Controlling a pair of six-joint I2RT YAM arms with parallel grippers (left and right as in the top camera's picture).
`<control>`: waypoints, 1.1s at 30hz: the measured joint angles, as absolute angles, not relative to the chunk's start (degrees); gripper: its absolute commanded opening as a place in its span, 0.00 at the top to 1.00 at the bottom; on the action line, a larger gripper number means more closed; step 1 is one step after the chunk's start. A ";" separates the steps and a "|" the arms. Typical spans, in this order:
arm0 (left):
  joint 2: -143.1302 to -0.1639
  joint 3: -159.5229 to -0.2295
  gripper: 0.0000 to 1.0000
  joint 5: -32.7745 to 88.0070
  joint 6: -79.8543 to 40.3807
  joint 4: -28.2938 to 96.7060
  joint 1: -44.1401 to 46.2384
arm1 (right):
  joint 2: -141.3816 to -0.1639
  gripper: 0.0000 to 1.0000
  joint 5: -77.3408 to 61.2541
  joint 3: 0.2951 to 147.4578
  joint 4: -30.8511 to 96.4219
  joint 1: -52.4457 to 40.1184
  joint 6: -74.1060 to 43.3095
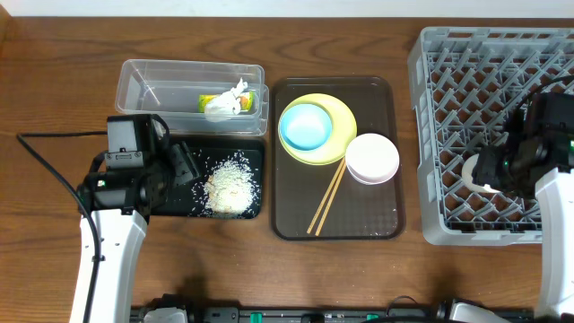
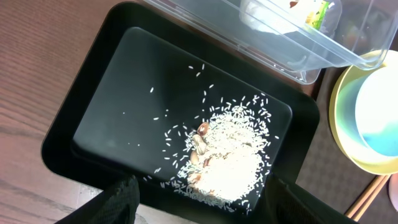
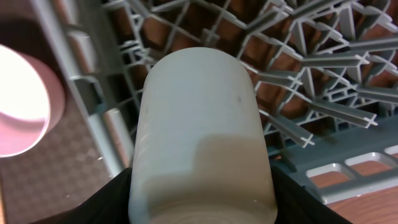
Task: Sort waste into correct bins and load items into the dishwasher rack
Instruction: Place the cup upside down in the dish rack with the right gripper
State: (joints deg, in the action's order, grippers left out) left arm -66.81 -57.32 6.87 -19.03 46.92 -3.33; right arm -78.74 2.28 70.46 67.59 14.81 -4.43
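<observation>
My right gripper [image 1: 491,170] is shut on the small white cup [image 3: 199,130] and holds it over the grey dishwasher rack [image 1: 430,135], near its left wall. My left gripper [image 2: 202,208] is open and empty above the near edge of the black tray [image 1: 179,202], which holds the heap of rice [image 2: 230,155]. The clear tub [image 1: 143,85] holds the tissue [image 1: 220,105] and the green-and-yellow wrapper [image 1: 251,97]. The brown serving tray [image 1: 377,220] carries the yellow plate [image 1: 345,117] with the light blue bowl [image 1: 305,126] on it, the pinkish-white bowl [image 1: 372,158] and the chopsticks [image 1: 327,199].
A black cable [image 1: 49,157] runs across the table at the left, beside my left arm. A few brown bits [image 2: 200,144] lie in the rice. The table's front edge carries dark fittings [image 1: 269,314].
</observation>
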 measured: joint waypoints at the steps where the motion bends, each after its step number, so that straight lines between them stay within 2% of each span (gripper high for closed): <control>1: -66.81 -57.32 0.32 6.87 -19.00 46.94 -3.33 | -79.20 0.75 2.55 70.46 67.64 15.05 -4.56; 7: -66.81 -57.32 0.32 6.87 -19.00 46.94 -3.33 | -80.66 0.74 4.27 70.46 67.96 15.55 -5.30; 11: -66.81 -57.32 0.32 6.87 -19.03 46.92 -3.33 | -81.80 0.62 4.99 70.46 68.25 15.86 -5.56; 13: -66.81 -57.32 0.32 6.87 -19.03 46.94 -3.33 | -82.87 0.53 4.97 70.46 68.27 15.86 -5.65; 16: -66.81 -57.32 0.31 6.87 -19.00 46.94 -3.33 | -85.25 0.28 4.93 70.46 68.29 15.86 -5.76; 20: -66.81 -57.32 0.24 6.87 -18.92 46.96 -3.33 | -87.70 0.01 4.25 70.46 68.16 15.86 -6.26; 24: -66.81 -57.32 0.22 6.87 -18.98 47.00 -3.33 | -88.29 0.01 2.92 70.46 67.66 15.86 -6.33; 28: -66.81 -57.32 0.23 7.94 -18.87 46.48 -3.31 | -88.23 0.08 2.07 70.46 67.61 15.86 -6.39; 33: -66.81 -57.32 0.23 10.63 -18.13 44.18 -1.32 | -86.76 0.09 -1.76 72.25 66.19 15.79 -6.50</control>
